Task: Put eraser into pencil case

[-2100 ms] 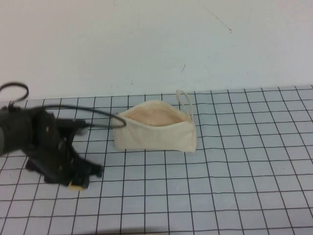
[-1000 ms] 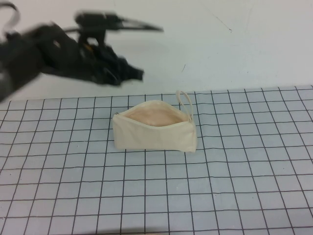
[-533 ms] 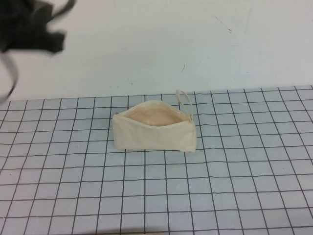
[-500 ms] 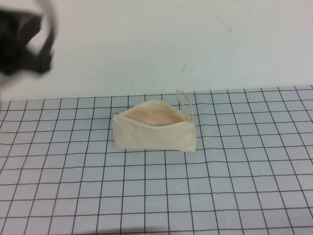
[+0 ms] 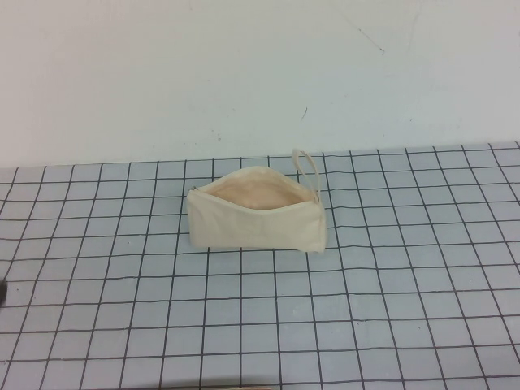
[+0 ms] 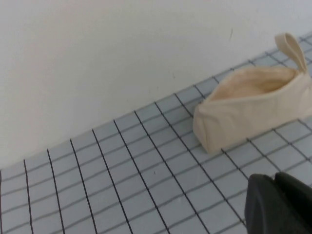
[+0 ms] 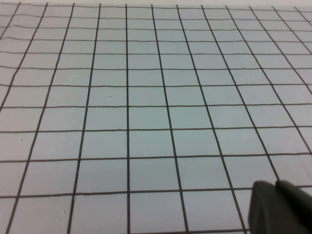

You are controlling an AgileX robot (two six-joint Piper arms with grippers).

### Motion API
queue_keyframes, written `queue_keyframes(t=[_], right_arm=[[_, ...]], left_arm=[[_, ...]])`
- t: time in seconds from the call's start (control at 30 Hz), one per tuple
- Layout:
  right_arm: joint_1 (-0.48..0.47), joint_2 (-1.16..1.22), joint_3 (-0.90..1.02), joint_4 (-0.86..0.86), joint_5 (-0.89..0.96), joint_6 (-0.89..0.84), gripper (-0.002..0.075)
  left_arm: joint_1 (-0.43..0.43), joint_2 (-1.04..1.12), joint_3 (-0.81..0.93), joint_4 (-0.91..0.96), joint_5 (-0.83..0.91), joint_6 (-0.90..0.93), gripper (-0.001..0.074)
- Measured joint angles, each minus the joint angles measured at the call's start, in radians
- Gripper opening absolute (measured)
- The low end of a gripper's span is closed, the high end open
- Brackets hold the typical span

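Observation:
The pencil case [image 5: 256,218] is a cream-white pouch standing open on the grid mat, peach lining showing, loop strap [image 5: 305,169] at its right end. It also shows in the left wrist view [image 6: 253,107]. The eraser shows in no view, neither on the mat nor in the visible part of the pouch mouth. My left gripper [image 6: 274,177] is shut with nothing seen between its fingers, high over the mat to the pouch's left and well apart from it. My right gripper [image 7: 276,184] is shut and empty over bare mat; neither arm appears in the high view beyond a dark sliver [image 5: 2,291] at the left edge.
The grid mat [image 5: 390,309] covers the table up to a plain white wall [image 5: 244,73] behind the pouch. Nothing else stands on the mat.
The left arm rose from the mat's front left, then swung left and out of the high view. The eraser no longer lies at front left.

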State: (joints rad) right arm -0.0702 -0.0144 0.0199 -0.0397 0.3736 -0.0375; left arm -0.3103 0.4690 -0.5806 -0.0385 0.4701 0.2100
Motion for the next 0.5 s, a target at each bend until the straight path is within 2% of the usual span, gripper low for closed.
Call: queue_keyframes(t=[0.23, 0.5], right_arm=[[0.0, 0.0, 0.0, 0.0, 0.0, 0.0, -0.0003], [0.0, 0.0, 0.0, 0.0, 0.0, 0.0, -0.0003]], left_arm=[[0.004, -0.078, 0.134, 0.008, 0.092, 0.0, 0.0], [0.086, -0.251, 0.215, 0.012, 0.058, 0.0, 0.0]])
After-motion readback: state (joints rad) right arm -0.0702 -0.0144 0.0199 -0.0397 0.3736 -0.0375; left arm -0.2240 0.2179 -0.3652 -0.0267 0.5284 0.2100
